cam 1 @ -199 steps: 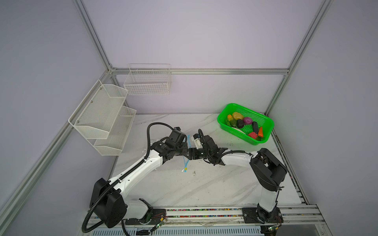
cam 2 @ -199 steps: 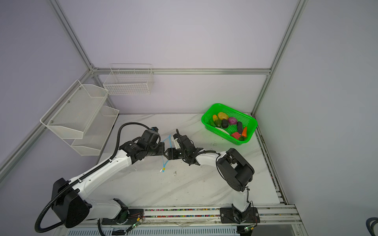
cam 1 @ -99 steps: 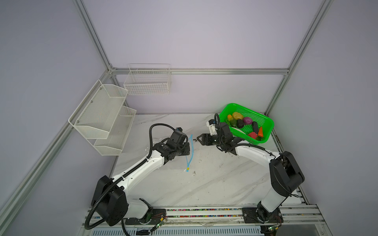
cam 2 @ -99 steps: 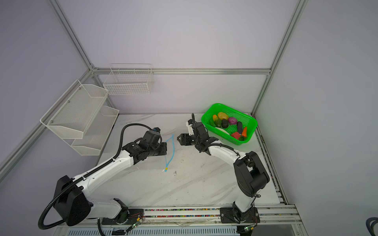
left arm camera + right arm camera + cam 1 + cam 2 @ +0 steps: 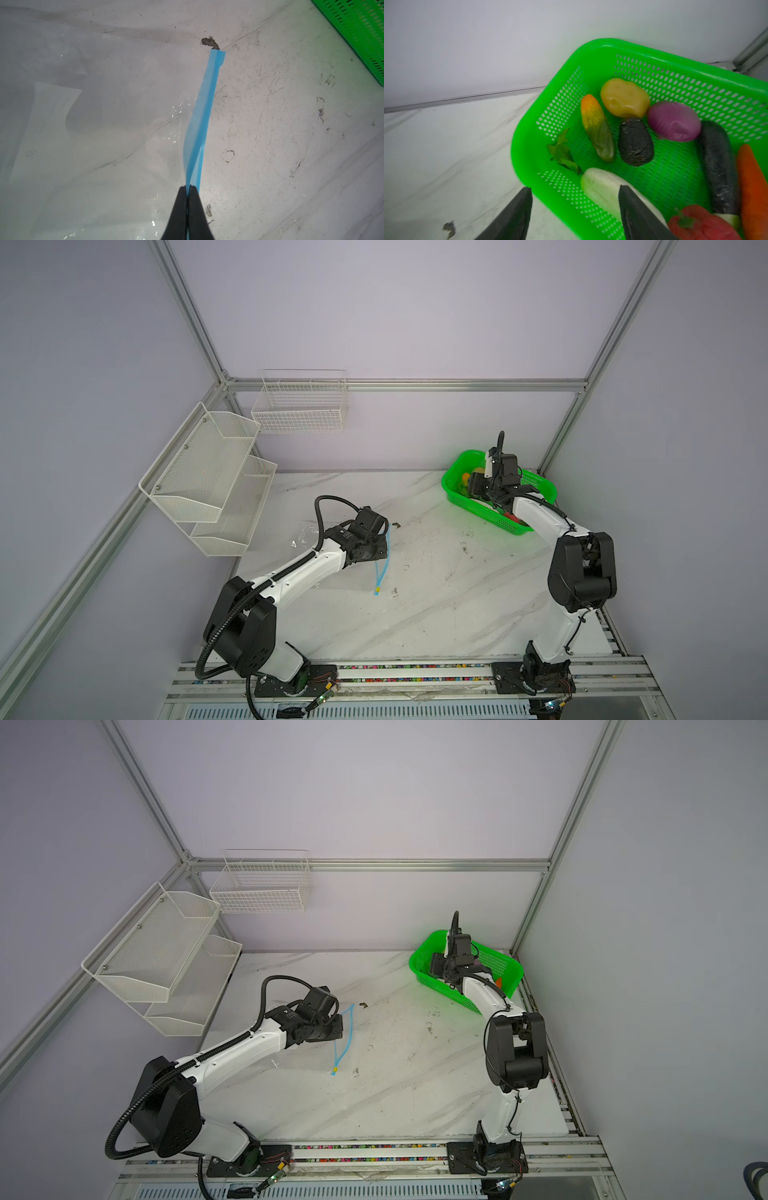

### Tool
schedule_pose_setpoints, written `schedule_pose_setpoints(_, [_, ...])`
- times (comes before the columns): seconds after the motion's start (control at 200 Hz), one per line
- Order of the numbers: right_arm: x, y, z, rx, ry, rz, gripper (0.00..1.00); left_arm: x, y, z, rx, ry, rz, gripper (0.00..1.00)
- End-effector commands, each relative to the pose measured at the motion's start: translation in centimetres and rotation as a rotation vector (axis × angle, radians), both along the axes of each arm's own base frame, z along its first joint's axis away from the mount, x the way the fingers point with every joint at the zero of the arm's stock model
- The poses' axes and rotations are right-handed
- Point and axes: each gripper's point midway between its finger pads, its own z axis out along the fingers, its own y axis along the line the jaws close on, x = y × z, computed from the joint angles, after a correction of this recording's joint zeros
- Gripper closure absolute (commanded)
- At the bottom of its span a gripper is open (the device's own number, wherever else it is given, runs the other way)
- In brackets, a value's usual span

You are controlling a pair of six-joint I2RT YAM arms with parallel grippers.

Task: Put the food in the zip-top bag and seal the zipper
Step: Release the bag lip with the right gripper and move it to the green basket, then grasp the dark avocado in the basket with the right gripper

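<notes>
The clear zip-top bag (image 5: 93,114) lies flat on the marble table left of centre, its white label (image 5: 47,116) facing up. My left gripper (image 5: 188,188) is shut on one lip of the blue zipper (image 5: 203,108) and holds it raised. In both top views the zipper (image 5: 384,568) (image 5: 345,1036) gapes as a narrow loop, with a yellow slider (image 5: 377,591) at its near end. My right gripper (image 5: 574,188) stands open above the green basket's (image 5: 521,149) near rim. The food lies inside: yellow potato (image 5: 625,97), purple onion (image 5: 673,121), dark avocado (image 5: 635,142), white radish (image 5: 602,187), carrot (image 5: 753,187).
The green basket (image 5: 507,522) sits at the back right corner beside a frame post. White mesh shelves (image 5: 208,477) hang on the left wall and a wire basket (image 5: 299,406) on the back wall. A dark chip (image 5: 209,42) marks the table by the zipper's far end.
My right gripper has left the bag's mouth and swung back and to the right, over the green basket. The left gripper has kept its hold on the zipper lip.
</notes>
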Motion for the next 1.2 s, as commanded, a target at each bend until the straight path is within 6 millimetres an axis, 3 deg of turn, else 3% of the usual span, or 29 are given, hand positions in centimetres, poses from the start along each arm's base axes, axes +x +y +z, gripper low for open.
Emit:
schedule_pose_setpoints(0.0, [1.7, -2.2, -2.2, -0.082, 0.026, -0.054, 0.33, 2.3, -1.4, 4.5, -0.062, -0.100, 0.018, 1.00])
schedule_pose_setpoints(0.165, [4.7, -4.4, -4.2, -0.135, 0.047, -0.122, 0.34, 2.7, -1.7, 4.5, -0.060, -0.097, 0.014, 1.00])
schedule_pose_setpoints(0.395, [5.5, -7.0, -5.0, -0.202, 0.059, -0.190, 0.35, 2.9, -2.3, 3.9, -0.053, -0.082, -0.022, 1.00])
schedule_pose_setpoints(0.615, [5.8, -7.3, -8.5, -0.186, 0.119, -0.177, 0.36, 3.3, -2.7, 3.8, -0.053, -0.077, -0.035, 1.00])
schedule_pose_setpoints(0.965, [6.5, -7.4, -10.6, -0.157, 0.149, -0.162, 0.38, 3.2, -2.8, 3.6, -0.053, -0.069, -0.043, 1.00])
schedule_pose_setpoints(1.195, [7.0, -7.5, -12.3, -0.155, 0.179, -0.156, 0.33, 3.2, -3.0, 3.4, -0.057, -0.061, -0.048, 1.00])
